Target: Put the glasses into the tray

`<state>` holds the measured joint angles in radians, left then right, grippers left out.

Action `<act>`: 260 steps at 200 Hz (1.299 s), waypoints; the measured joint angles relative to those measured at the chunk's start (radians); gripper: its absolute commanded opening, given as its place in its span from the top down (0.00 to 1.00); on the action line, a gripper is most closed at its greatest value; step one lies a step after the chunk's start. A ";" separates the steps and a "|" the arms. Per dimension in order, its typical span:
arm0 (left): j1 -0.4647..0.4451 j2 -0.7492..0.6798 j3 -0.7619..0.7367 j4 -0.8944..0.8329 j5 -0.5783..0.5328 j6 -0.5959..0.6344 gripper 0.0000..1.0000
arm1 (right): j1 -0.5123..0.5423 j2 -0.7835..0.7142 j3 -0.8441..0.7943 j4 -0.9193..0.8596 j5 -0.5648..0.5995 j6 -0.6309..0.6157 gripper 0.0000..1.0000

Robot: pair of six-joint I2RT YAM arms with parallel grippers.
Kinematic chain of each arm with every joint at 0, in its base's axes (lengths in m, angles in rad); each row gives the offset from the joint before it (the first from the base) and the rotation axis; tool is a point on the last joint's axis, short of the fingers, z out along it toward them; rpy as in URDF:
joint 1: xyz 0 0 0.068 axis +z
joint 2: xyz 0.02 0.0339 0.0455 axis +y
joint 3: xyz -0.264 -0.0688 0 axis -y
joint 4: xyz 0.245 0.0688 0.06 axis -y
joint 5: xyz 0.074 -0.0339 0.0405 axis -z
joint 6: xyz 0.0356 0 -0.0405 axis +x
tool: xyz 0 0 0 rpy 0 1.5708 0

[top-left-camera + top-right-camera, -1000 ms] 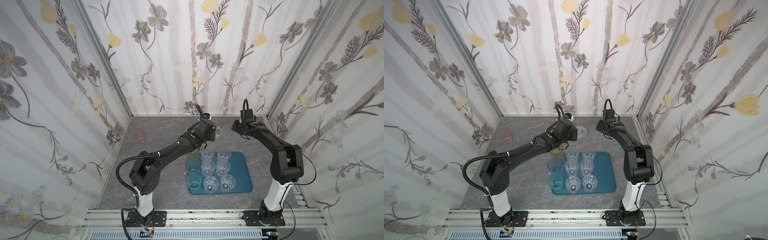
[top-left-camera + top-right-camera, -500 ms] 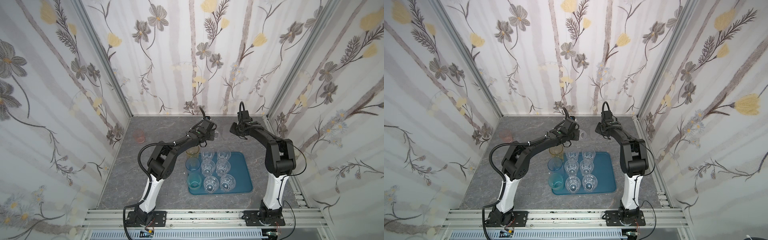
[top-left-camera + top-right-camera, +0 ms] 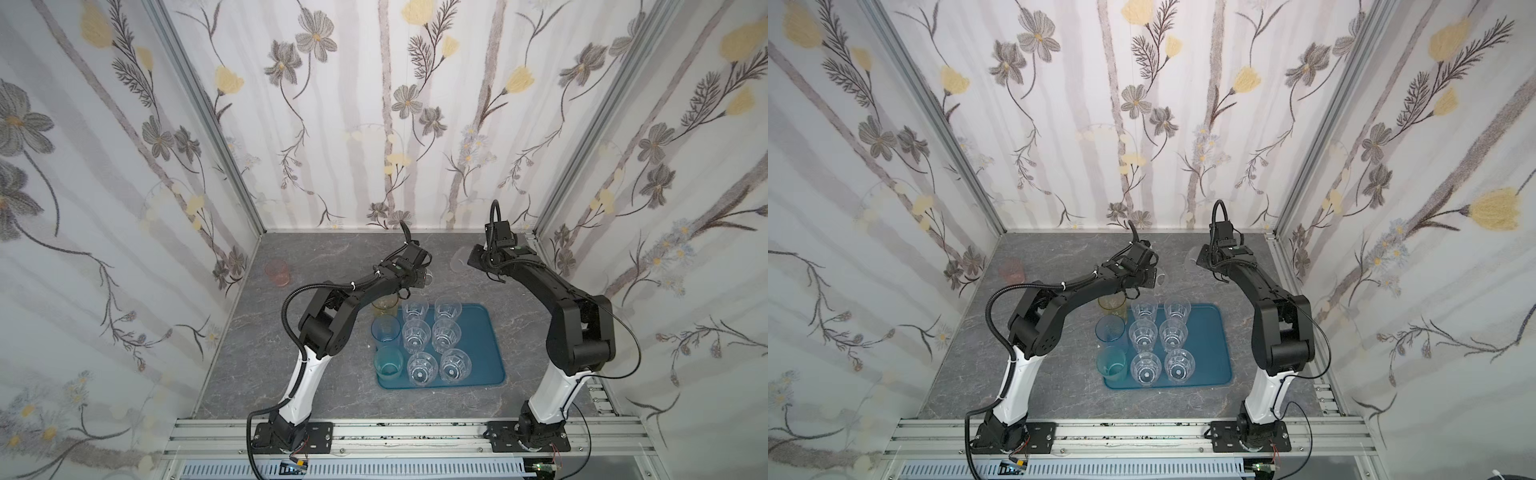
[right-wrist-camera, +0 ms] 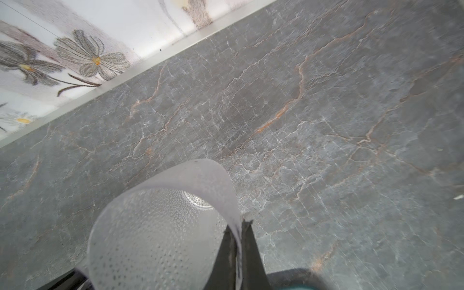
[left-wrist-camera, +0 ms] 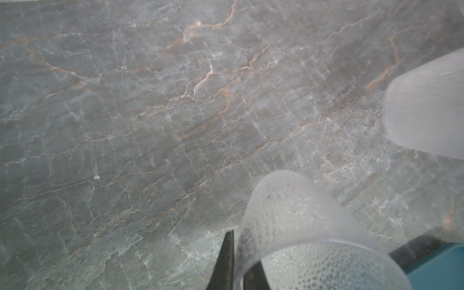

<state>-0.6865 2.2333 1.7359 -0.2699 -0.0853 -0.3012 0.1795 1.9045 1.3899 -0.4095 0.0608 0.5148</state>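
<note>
Grey marble tabletop (image 3: 324, 266). Left end effector (image 5: 238, 251) pinches left frosted glass (image 5: 296, 213) by its rim. Right end effector (image 4: 237, 226) pinches right frosted glass (image 4: 163, 226) likewise. Both are at 12 o'clock of the tray (image 3: 478, 345). Risk: a thin rim grip may slip, dropping a glass onto the clear glasses (image 3: 415, 332).

Bright, even, diffuse light leaves only faint shadows on the counter (image 3: 316, 257); both top views are sharp, while in the right wrist view the close frosted glass (image 4: 160, 226) looks soft and blurred.

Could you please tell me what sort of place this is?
Probably a staged robot test booth: floral-papered walls box in a marble-look tabletop, and the left arm and right arm bolt to an aluminium rail.
</note>
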 measured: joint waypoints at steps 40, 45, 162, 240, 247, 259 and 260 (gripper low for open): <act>0.002 0.010 0.006 -0.004 0.000 0.018 0.99 | -0.001 -0.272 -0.184 -0.095 0.082 -0.057 0.99; 0.003 0.013 0.010 -0.004 -0.001 0.019 0.98 | -0.001 -0.303 -0.202 -0.112 0.092 -0.064 0.99; 0.010 0.042 0.062 -0.033 0.014 0.034 0.96 | 0.107 -0.463 -0.488 -0.301 0.102 -0.062 0.98; 0.010 0.038 0.061 -0.039 0.035 0.014 0.93 | 0.108 -0.328 -0.410 -0.221 0.148 -0.082 0.79; 0.009 0.037 0.061 -0.043 0.037 0.014 0.93 | 0.109 -0.328 -0.406 -0.224 0.148 -0.083 0.75; 0.008 0.032 0.061 -0.053 0.037 0.014 0.93 | 0.110 -0.329 -0.389 -0.235 0.148 -0.089 0.72; 0.008 0.032 0.061 -0.053 0.037 0.014 0.93 | 0.110 -0.330 -0.388 -0.235 0.148 -0.089 0.72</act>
<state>-0.6781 2.2654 1.7969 -0.3229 -0.0483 -0.2871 0.2897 1.5749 1.0019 -0.6449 0.2085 0.4255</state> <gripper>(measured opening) 0.072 0.262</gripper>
